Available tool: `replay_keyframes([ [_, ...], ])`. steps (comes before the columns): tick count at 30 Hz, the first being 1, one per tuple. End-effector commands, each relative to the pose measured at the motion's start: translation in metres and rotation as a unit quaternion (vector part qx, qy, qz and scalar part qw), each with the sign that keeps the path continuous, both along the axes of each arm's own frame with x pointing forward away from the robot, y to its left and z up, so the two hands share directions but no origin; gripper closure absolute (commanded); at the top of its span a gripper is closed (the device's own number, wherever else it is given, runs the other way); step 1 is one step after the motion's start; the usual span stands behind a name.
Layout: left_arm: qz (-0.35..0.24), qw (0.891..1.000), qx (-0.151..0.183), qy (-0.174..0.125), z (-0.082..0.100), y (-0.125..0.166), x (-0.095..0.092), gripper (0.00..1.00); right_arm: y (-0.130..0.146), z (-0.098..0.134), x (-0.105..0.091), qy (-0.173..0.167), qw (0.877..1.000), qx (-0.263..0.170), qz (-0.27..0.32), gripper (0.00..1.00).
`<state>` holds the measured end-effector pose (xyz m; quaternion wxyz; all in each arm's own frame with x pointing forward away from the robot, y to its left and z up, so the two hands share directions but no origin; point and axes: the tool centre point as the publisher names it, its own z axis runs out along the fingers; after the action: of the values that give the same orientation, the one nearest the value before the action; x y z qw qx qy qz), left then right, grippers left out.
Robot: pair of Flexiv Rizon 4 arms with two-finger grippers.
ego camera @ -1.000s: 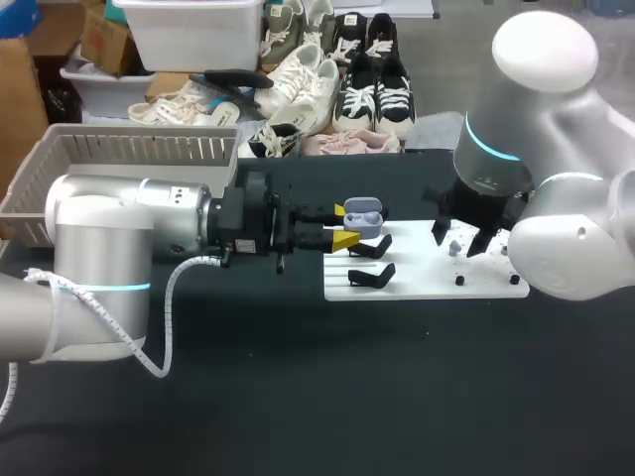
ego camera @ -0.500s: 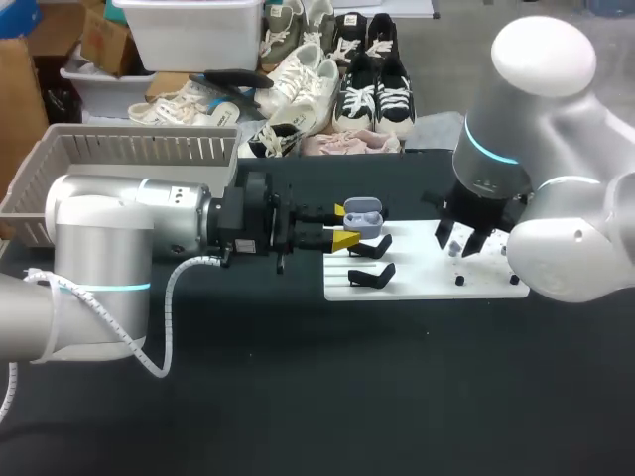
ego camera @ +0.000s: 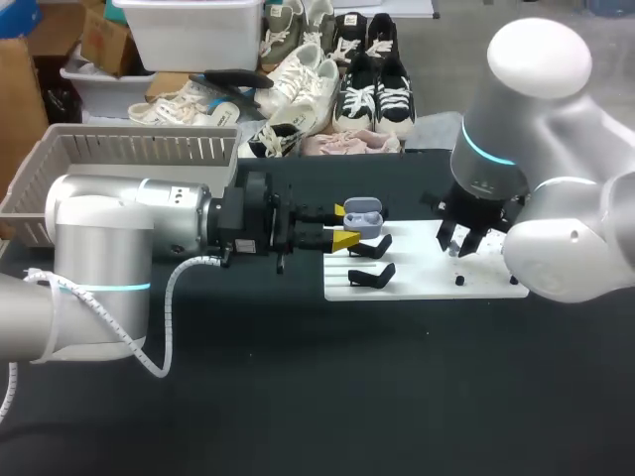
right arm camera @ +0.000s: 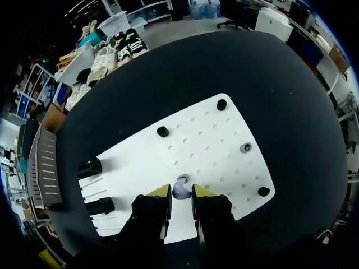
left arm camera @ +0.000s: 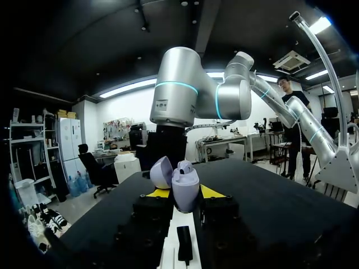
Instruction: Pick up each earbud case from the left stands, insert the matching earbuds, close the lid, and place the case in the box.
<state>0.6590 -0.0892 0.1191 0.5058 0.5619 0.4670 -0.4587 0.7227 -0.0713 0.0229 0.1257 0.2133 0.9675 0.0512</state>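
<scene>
My left gripper (ego camera: 344,226) is clamped on the lavender earbud case (ego camera: 365,216), one yellow tip on each side. The left wrist view shows this best: the case (left arm camera: 186,189) stands upright between the tips with its lid swung open and leaning away to one side. Directly ahead of it, my right arm (left arm camera: 179,106) fills the view.

My right gripper (ego camera: 462,243) hangs over the white board (ego camera: 427,283), fingers pointing down. Its own wrist view shows what is between the tips: a small lavender earbud (right arm camera: 180,191) fills the narrow gap from one tip to the other, so I read the fingers as closed on it. A round socket lies just ahead of it on the board (right arm camera: 140,162). In the head view the earbud can be seen between the fingers.

Around the right gripper, three black pegs (right arm camera: 162,131) stand ahead and to the sides on the board, and a small grey piece (right arm camera: 245,147) sits in another socket off to one side. Two black stands (ego camera: 370,247) sit at the board's near edge, just under and beside the left gripper's tips. The grey basket (ego camera: 129,149) lies well behind the left gripper, beside its arm.
</scene>
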Motion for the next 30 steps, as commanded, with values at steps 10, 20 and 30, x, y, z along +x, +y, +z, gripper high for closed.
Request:
replay_keyframes([
  [10,0.002,1.000,-0.001,-0.001,-0.001,-0.001,0.000,1.00,-0.003,0.003,0.001,-0.001,1.000,-0.005,-0.004,1.00],
  [20,0.002,1.000,-0.001,-0.001,-0.001,-0.001,0.000,1.00,-0.010,0.016,-0.002,-0.003,1.000,0.004,-0.006,1.00],
  [30,0.002,1.000,-0.001,-0.001,-0.001,-0.001,0.000,1.00,-0.017,0.058,-0.006,-0.013,0.999,0.033,-0.007,1.00],
])
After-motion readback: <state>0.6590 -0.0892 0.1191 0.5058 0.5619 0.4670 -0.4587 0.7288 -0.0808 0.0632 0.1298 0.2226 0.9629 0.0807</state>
